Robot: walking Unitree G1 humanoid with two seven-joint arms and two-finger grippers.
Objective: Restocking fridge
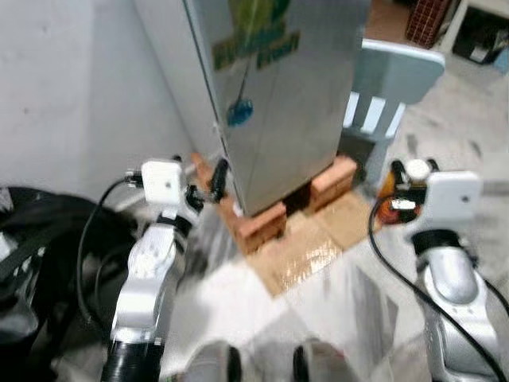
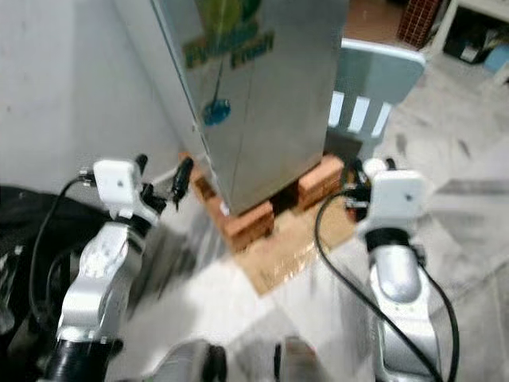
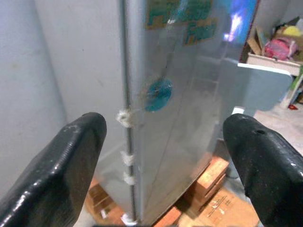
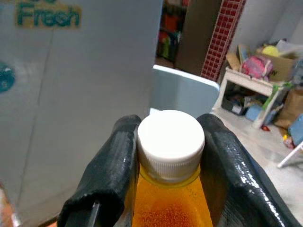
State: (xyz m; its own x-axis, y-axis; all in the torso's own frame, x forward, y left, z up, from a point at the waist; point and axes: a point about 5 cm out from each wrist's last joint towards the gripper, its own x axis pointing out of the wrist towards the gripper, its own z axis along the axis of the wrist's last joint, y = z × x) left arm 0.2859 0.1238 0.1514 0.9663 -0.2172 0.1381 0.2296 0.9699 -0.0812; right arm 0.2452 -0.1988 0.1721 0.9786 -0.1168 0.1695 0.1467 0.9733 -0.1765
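A silver fridge (image 1: 270,95) with its door closed stands on red bricks (image 1: 258,227), a green "Fresh" label and a blue round sticker (image 1: 239,111) on its front. My left gripper (image 1: 205,185) is open, held near the fridge's lower left edge; its wide-spread fingers (image 3: 61,165) frame the door seam (image 3: 128,142). My right gripper (image 4: 165,156) is shut on the neck of an orange drink bottle (image 4: 168,203) with a white cap (image 4: 170,137), held to the right of the fridge (image 2: 254,95).
A pale blue chair (image 1: 390,87) stands just right of the fridge. Flattened cardboard (image 1: 310,247) lies on the floor in front. A white wall (image 1: 71,87) is on the left, with black bags (image 1: 32,263) below it. Cluttered shelves (image 4: 265,80) lie further right.
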